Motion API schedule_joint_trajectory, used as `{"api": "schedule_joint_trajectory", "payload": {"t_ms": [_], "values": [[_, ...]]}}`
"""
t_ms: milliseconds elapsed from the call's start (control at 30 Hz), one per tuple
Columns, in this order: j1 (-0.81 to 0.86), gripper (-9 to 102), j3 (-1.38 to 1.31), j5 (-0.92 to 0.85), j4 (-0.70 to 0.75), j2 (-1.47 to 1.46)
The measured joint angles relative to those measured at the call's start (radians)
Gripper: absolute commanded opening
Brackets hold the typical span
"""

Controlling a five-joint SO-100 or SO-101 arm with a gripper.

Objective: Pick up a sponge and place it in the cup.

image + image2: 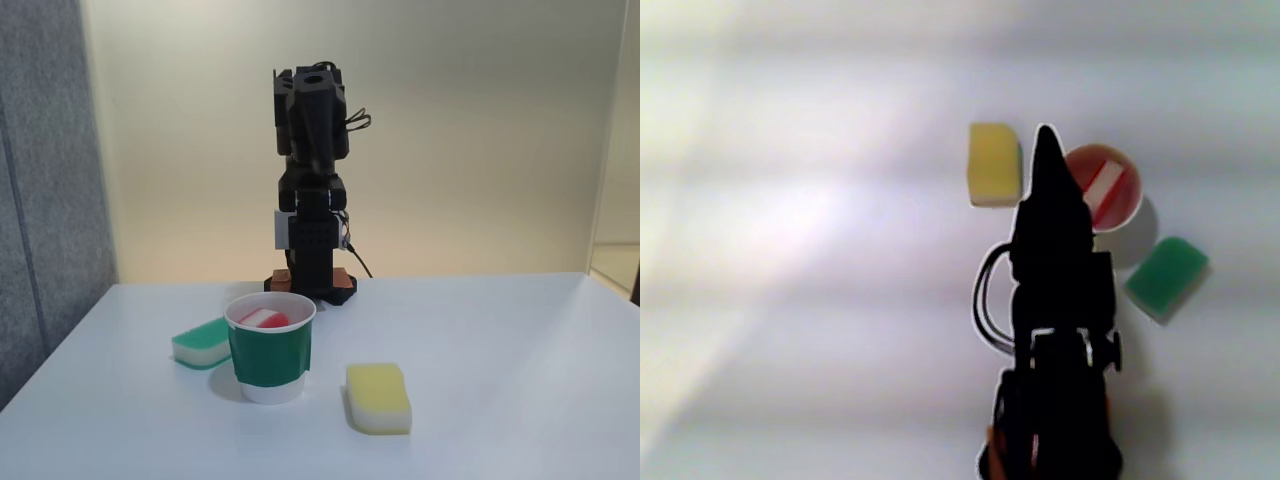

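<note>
The small red and white sponge (266, 319) is sitting inside the white paper cup with the dark green band (270, 356). The black gripper (1047, 140) is looking pinched together, holding nothing. The green-topped sponge (200, 342) is lying at the cup's 9 o'clock in the fixed view, the yellow-topped sponge (379, 397) at 4 o'clock, on the white table (500, 400).

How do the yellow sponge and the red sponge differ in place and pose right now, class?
The yellow sponge lies flat on the table, while the red sponge sits inside the cup. The yellow one shows whole; the red one shows just its tilted top, red and white. Both have rounded corners and lie free of the gripper.
</note>
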Motion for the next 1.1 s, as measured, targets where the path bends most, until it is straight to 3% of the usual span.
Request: {"api": "schedule_joint_trajectory", "payload": {"t_ms": [300, 700, 1100], "values": [[0.046, 0, 0.156, -0.011, 0.006, 0.213], [0.052, 0, 0.314, -0.046, -0.003, 0.238], [0.04, 0, 0.492, -0.167, -0.225, 0.235]]}}
